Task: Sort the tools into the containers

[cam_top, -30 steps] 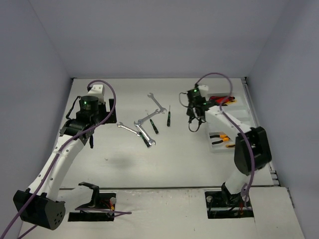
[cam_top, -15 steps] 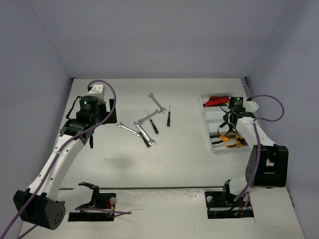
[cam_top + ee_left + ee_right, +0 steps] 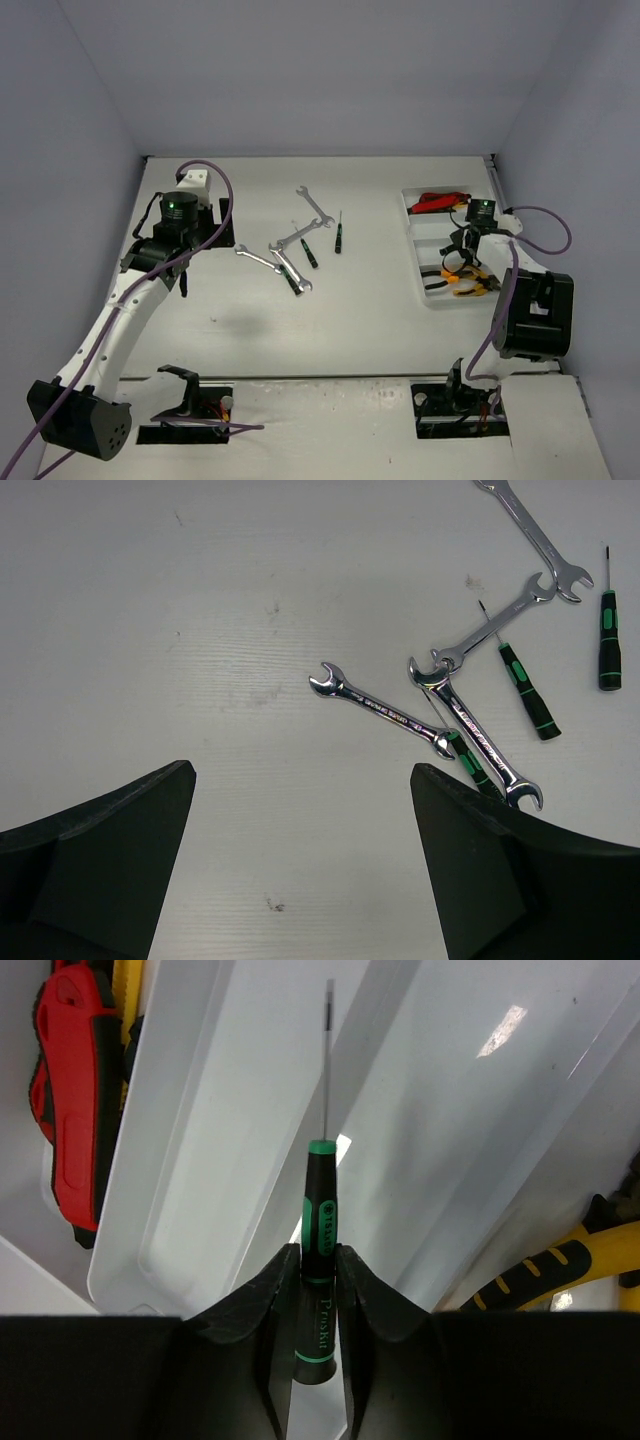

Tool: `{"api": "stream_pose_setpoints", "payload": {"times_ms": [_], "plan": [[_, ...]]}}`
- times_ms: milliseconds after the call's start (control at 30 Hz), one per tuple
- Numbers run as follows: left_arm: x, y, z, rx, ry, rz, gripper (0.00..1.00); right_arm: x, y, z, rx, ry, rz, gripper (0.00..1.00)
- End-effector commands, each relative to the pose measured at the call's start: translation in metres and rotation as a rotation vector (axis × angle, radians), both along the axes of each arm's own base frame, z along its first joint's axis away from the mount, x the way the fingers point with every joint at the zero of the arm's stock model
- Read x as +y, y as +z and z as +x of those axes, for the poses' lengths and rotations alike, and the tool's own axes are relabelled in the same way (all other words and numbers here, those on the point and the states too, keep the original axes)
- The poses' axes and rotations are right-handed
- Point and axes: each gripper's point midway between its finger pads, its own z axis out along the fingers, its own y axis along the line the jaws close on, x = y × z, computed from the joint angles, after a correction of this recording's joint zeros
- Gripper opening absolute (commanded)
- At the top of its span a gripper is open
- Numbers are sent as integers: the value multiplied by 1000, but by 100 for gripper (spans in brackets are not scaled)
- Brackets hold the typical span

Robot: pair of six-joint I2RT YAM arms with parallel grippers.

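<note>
The white tray point(image 3: 412, 218) stands at the right. Red cutters point(image 3: 435, 202) fill its far compartment and orange-handled pliers point(image 3: 465, 285) its near one. My right gripper point(image 3: 462, 256) hangs over the tray's middle, shut on a black-and-green screwdriver point(image 3: 320, 1210) that points along the empty compartments point(image 3: 190, 1160); the red cutter point(image 3: 75, 1090) lies left of it and a yellow plier handle point(image 3: 560, 1260) right. Several silver wrenches point(image 3: 380, 708) and screwdrivers point(image 3: 525, 685) lie mid-table. My left gripper point(image 3: 302, 780) is open above bare table, left of them.
The table's side walls close in on the left and right, with the tray close to the right wall. The right arm's elbow point(image 3: 530, 310) stands near the tray's front corner. Purple cables loop over both arms.
My right arm has swung from the tray's left edge over to its middle, carrying the screwdriver. The left arm and the loose tools have not moved.
</note>
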Motion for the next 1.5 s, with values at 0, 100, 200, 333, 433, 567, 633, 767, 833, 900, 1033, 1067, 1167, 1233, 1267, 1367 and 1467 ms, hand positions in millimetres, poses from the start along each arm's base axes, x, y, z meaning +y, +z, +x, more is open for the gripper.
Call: {"api": "stream_pose_setpoints", "payload": {"times_ms": [0,100,200,333,433,567,633,767,833,900,1033,1067,1167,1233,1267,1367,1467], "plan": [[2,11,8,-43,7,-1,87,-1,11,14,-77,-15,14,26],[1,11,8,-42,5,-3,87,-2,19,13,-85,19,-18,40],[1,11,8,-42,4,-4,87,-1,34,14,-110,65,-55,50],[1,11,8,-42,3,-2,87,25,61,23,-147,239,-131,52],[2,12,7,-44,7,3,87,90,92,37,-188,533,-243,52],[3,12,7,-43,8,5,87,174,96,38,-184,824,-305,52],[3,10,8,-37,9,9,87,200,98,41,-187,913,-348,51],[4,7,8,-28,13,16,87,253,72,45,-142,1071,-372,50],[4,8,8,-30,14,17,87,276,69,49,-146,1119,-387,50],[5,9,8,-33,18,21,87,290,62,54,-137,1140,-396,50],[5,10,7,-39,18,17,87,308,32,68,-88,1142,-395,43],[5,11,7,-40,17,16,87,310,26,71,-80,1137,-390,42],[4,12,7,-42,15,14,87,314,13,79,-61,1114,-380,39],[5,12,7,-44,17,16,86,316,4,84,-49,1096,-382,38],[5,12,6,-44,18,16,87,317,0,86,-42,1089,-382,37],[6,14,6,-49,19,17,87,314,-10,87,-22,1061,-395,30],[5,14,6,-51,17,15,87,310,-13,88,-13,1029,-404,21]]}}
